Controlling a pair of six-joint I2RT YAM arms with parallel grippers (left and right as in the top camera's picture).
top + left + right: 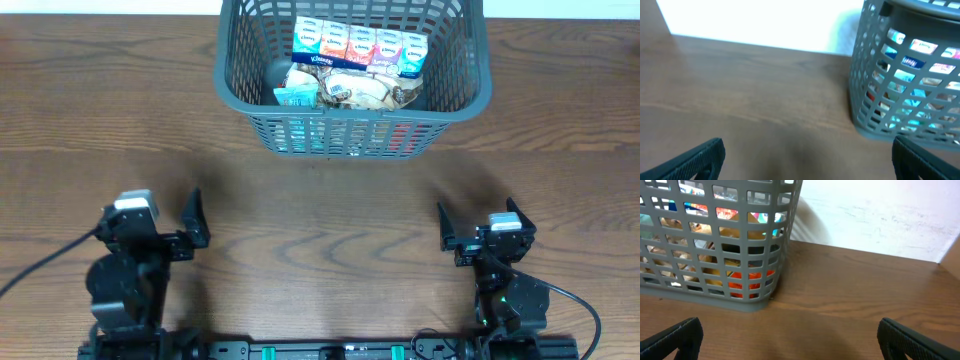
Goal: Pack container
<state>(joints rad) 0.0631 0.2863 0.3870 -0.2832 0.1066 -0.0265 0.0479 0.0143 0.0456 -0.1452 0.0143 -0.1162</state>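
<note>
Near the table (pixel 320 200) edge, with left hand (pixel 165 222) still moving and right hand (pixel 482 228) parked, both open, empty, given a probably full container (pixel 350 130).

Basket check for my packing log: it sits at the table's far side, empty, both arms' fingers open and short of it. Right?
Not empty: the overhead view shows the basket holding a row of tissue packs and wrapped snacks. The rest stands: far side of the table, left fingers and right fingers open, short of it.
</note>
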